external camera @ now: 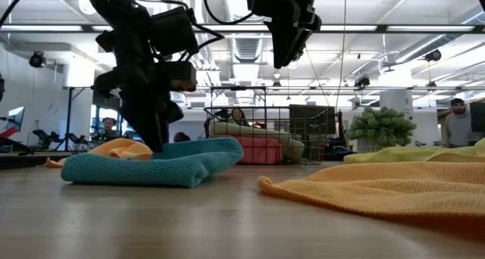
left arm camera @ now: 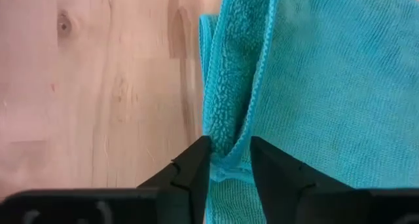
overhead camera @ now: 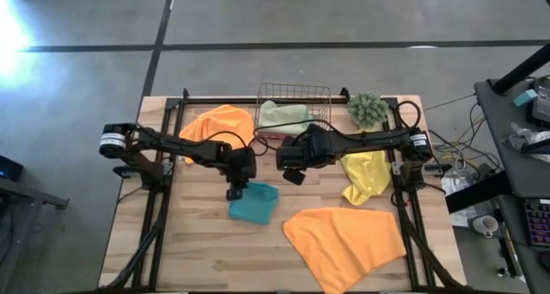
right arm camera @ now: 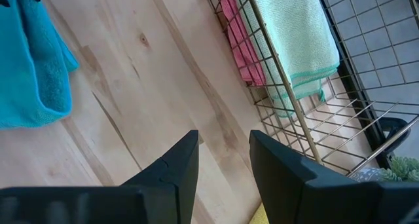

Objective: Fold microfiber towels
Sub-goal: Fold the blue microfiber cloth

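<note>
Mid-worktop: left gripper (left arm camera: pixel 230 160) down at the table, pinching the doubled edge of the teal towel (overhead camera: pixel 254 202) — apparently to hold the fold in place. Right gripper (right arm camera: pixel 222 160) raised clear toward the far edge, parted and empty — waiting its turn.

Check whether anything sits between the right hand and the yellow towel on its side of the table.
Nothing visible does. The right hand hangs open above bare wood beside the copper basket. The yellow towel lies by that arm's base. The left hand is lower down, pinching the teal towel.
</note>
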